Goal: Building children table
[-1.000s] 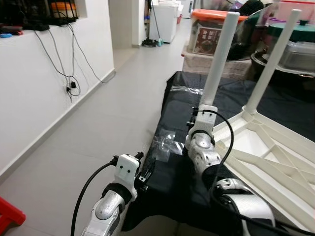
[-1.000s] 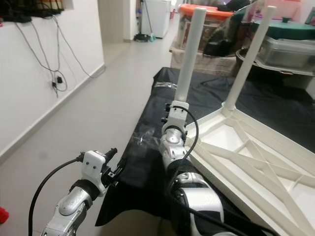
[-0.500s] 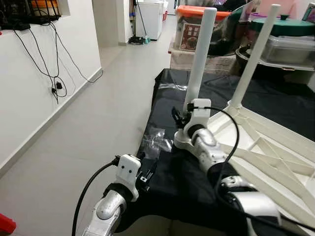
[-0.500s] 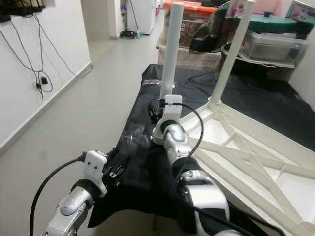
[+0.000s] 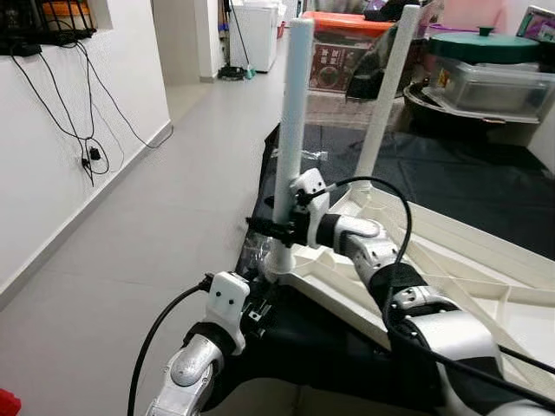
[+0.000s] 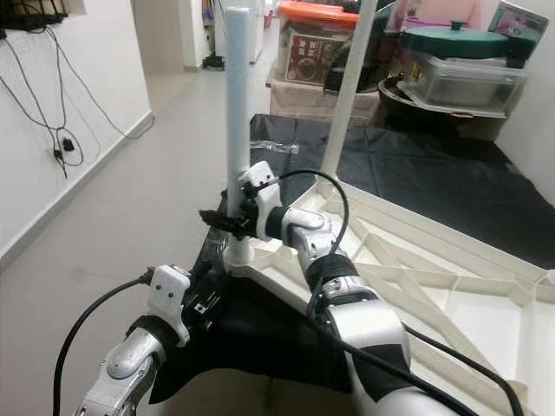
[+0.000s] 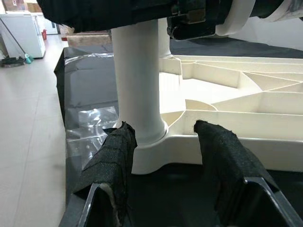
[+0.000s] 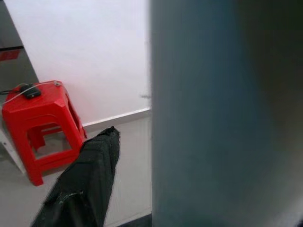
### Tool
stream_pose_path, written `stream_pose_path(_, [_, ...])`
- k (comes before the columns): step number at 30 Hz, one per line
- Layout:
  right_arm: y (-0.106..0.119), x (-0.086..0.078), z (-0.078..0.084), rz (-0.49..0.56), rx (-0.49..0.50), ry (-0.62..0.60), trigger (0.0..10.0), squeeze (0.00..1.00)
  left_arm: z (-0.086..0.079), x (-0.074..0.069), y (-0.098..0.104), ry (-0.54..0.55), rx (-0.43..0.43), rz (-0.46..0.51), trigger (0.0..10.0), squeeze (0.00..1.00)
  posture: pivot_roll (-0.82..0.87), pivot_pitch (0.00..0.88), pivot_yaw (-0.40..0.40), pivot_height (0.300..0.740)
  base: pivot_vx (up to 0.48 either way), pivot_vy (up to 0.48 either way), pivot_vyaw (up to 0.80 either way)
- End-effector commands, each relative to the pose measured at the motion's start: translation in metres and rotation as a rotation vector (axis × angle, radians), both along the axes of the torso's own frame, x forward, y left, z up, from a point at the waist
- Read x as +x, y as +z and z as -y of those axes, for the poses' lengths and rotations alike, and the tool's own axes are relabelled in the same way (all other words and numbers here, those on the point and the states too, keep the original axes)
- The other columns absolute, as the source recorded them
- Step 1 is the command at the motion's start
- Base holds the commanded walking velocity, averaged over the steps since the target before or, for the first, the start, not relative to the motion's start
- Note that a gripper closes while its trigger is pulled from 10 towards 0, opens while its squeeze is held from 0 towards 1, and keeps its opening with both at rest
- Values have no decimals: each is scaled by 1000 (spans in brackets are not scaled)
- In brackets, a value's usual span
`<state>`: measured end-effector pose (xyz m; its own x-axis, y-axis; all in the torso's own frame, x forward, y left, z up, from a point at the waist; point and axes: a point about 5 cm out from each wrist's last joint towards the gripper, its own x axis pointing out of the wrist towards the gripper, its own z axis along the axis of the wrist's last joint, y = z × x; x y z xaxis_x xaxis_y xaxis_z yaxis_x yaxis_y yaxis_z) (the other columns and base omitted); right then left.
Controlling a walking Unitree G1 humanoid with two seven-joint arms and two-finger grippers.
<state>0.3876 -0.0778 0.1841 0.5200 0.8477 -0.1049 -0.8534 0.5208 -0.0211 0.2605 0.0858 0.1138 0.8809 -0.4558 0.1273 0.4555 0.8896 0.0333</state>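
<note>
Since the earlier frame the right tool has swung across and is now at the near white leg low on its shaft, fingers open just above the socket. That leg stands upright in the corner of the upturned children table, which lies underside up on a black cloth with a second leg standing beyond the tool. The left tool hovers below and just beside the socket, fingers spread wide, holding nothing. The table looks like light, stiff moulded plastic, smooth and ribbed underneath; the round leg may be slippery, so a hold low near the socket seems best.
</note>
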Motion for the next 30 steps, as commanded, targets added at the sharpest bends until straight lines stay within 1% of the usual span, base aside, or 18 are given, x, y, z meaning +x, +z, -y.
stream_pose_path(1, [-8, -3, -10, -35, -8, 12, 0, 0, 0, -2, -2, 2, 5, -10, 10000, 0, 91, 0, -88, 740, 0, 0, 0])
stream_pose_path(3, [-8, -3, -10, -35, -8, 12, 0, 0, 0, -2, -2, 2, 5, -10, 10000, 0, 91, 0, -88, 740, 0, 0, 0])
stream_pose_path(5, [-10, 3, -5, -18, 30, -167, 0, 0, 0, -2, -2, 1, 3, -11, 10000, 0, 85, 0, -84, 740, 0, 0, 0])
stream_pose_path(8, [-11, 6, 0, -13, 47, -271, 0, 0, 0, -2, -2, 0, 3, -12, 10000, 0, 83, 0, -84, 740, 0, 0, 0])
stream_pose_path(9, [-12, 10, 8, -9, 59, -424, 0, 0, 0, -2, -2, 0, 2, -12, 10000, 0, 80, 0, -83, 740, 0, 0, 0])
stream_pose_path(10, [-12, 10, 8, -9, 59, -424, 0, 0, 0, -2, -2, 0, 2, -12, 10000, 0, 80, 0, -83, 740, 0, 0, 0])
stream_pose_path(11, [-16, 16, 30, -3, 79, -768, 0, 0, 0, -2, -2, 0, 1, -14, 10000, 0, 73, 0, -75, 740, 0, 0, 0])
stream_pose_path(13, [-17, 17, 37, -3, 84, -875, 0, 0, -1, -2, -2, 0, 1, -15, 10000, 0, 73, 0, -75, 740, 0, 0, 0])
stream_pose_path(15, [-26, 12, 66, -4, 108, -1254, 0, 0, 0, -2, -2, -4, 2, -16, 10000, 0, 70, 0, -70, 740, 0, 0, 0])
stream_pose_path(16, [-26, 12, 66, -4, 108, -1254, 0, 0, 0, -2, -2, -4, 2, -16, 10000, 0, 70, 0, -70, 740, 0, 0, 0])
stream_pose_path(17, [-31, 8, 74, -28, 129, -1386, 0, 0, 0, -2, -2, -5, 2, -16, 10000, 0, 76, 0, -72, 740, 0, 0, 0])
stream_pose_path(19, [-34, 5, 77, -47, 142, -1461, 0, 0, 0, -1, -2, -5, 2, -16, 10000, 0, 76, 0, -72, 740, 0, 0, 0])
stream_pose_path(22, [-37, 4, 60, -77, 170, -1428, 0, 0, 0, -2, -2, -4, 2, -17, 10000, 0, 77, 0, -69, 740, 0, 0, 0])
stream_pose_path(23, [-37, 4, 47, -99, 193, -1357, 7412, 0, 0, -2, -2, -3, 2, -17, 10000, 0, 76, 0, -72, 740, 0, 0, 0])
stream_pose_path(24, [-36, 5, 34, -95, 191, -1278, 10000, 0, 0, -2, -2, -3, 2, -17, 10000, 0, 76, 0, -72, 740, 0, 0, 0])
stream_pose_path(26, [-35, 5, 26, -89, 186, -1229, 10000, 0, 0, -2, -2, -2, 2, -18, 10000, 0, 76, 0, -72, 740, 0, 0, 0])
stream_pose_path(27, [-33, 6, 18, -82, 211, -1148, 10000, 992, 0, -2, -2, -2, 2, -17, 10000, 0, 76, 0, -72, 740, 0, 0, 0])
stream_pose_path(30, [-28, 5, 10, -51, 238, -1065, 10000, 1000, 0, -2, -2, -2, 2, -17, 10000, 0, 75, 0, -72, 740, 0, 0, 0])
